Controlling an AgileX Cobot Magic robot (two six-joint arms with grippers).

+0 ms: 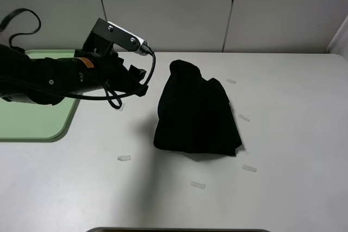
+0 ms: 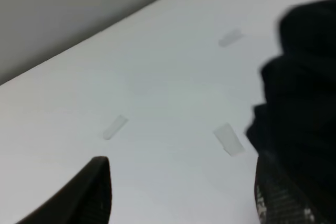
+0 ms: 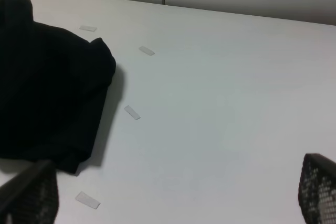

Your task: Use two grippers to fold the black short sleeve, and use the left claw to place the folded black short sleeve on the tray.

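The black short sleeve [image 1: 196, 112] lies folded into a dark bundle at the middle of the white table. My left gripper [image 1: 142, 82] hovers just left of the bundle's upper part, short of touching it. In the left wrist view the left gripper [image 2: 184, 198] is open, with only bare table between its fingers [image 2: 97, 192], and the black short sleeve [image 2: 304, 93] lies beside one of them. The tray [image 1: 32, 120], pale green, lies at the left edge, partly under the left arm. My right gripper [image 3: 173, 192] is open above the table, with the black short sleeve [image 3: 47, 87] off to one side.
Several small white tape strips [image 1: 124, 158] are stuck on the table around the bundle. Grey wall panels [image 1: 163, 9] stand behind the table's far edge. A dark edge [image 1: 179, 230] shows at the bottom of the exterior view. The right arm is out of the exterior view.
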